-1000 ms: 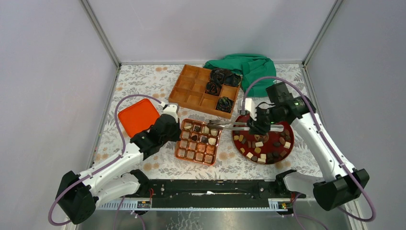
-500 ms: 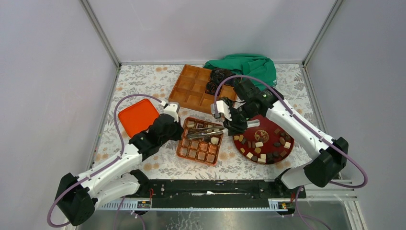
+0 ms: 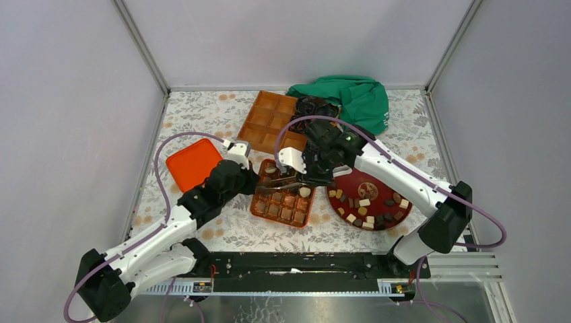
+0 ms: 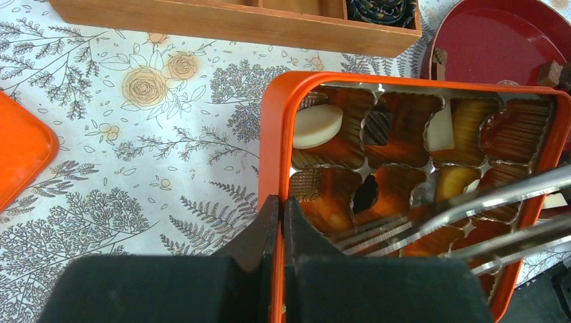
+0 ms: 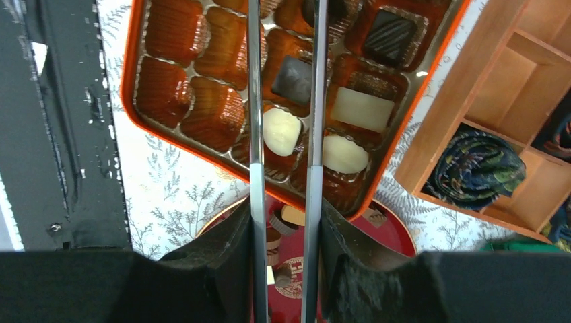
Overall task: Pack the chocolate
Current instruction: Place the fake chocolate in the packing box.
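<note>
The chocolate lies in two places: loose pieces on a red plate [image 3: 377, 180], and several dark and cream pieces [image 5: 281, 131] in the cups of an orange box [image 3: 281, 202]. My left gripper [image 4: 278, 205] is shut on the box's left rim [image 4: 273, 141]; in the top view it [image 3: 248, 180] sits at the box's left edge. My right gripper [image 5: 286, 222] is shut on metal tongs [image 5: 256, 134] that reach out over the box [image 5: 135, 87]. The tongs [image 4: 464, 208] hang low over the cups; I cannot tell if they hold a piece.
A wooden compartment tray [image 3: 273, 121] with black crinkled bundles [image 3: 311, 106] stands behind the box. A green cloth [image 3: 357, 97] lies at the back right. An orange lid [image 3: 194, 163] rests left of my left arm.
My right arm has swung left, carrying the tongs from the red plate's edge to over the box. The left gripper has kept its hold on the rim.
</note>
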`<state>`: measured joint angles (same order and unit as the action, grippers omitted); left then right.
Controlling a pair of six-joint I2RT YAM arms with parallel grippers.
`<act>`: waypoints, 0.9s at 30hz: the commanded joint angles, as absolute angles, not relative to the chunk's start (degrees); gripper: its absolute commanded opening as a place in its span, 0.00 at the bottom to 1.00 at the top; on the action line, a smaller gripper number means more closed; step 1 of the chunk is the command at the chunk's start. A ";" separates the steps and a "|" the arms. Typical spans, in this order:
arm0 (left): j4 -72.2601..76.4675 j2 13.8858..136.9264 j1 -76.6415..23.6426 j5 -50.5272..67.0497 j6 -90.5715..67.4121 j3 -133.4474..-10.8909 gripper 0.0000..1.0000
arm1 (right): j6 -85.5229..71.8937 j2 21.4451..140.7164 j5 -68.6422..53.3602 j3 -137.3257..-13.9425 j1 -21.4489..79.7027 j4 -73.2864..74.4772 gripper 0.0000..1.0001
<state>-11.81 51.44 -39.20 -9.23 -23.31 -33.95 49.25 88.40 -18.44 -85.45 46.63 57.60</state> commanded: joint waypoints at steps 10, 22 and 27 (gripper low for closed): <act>-5.37 52.03 -39.02 -7.81 -23.99 -35.09 0.00 | 46.32 88.47 -10.75 -89.62 47.39 56.08 0.08; -6.72 53.53 -38.98 -8.42 -24.22 -35.57 0.00 | 45.75 89.03 -10.96 -89.56 48.32 57.30 0.41; -7.60 54.33 -38.84 -8.88 -24.52 -35.93 0.00 | 45.70 89.33 -12.38 -90.26 48.34 58.42 0.45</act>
<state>-12.27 54.52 -39.20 -8.97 -23.35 -33.93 46.52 89.21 -11.42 -87.15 47.90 58.08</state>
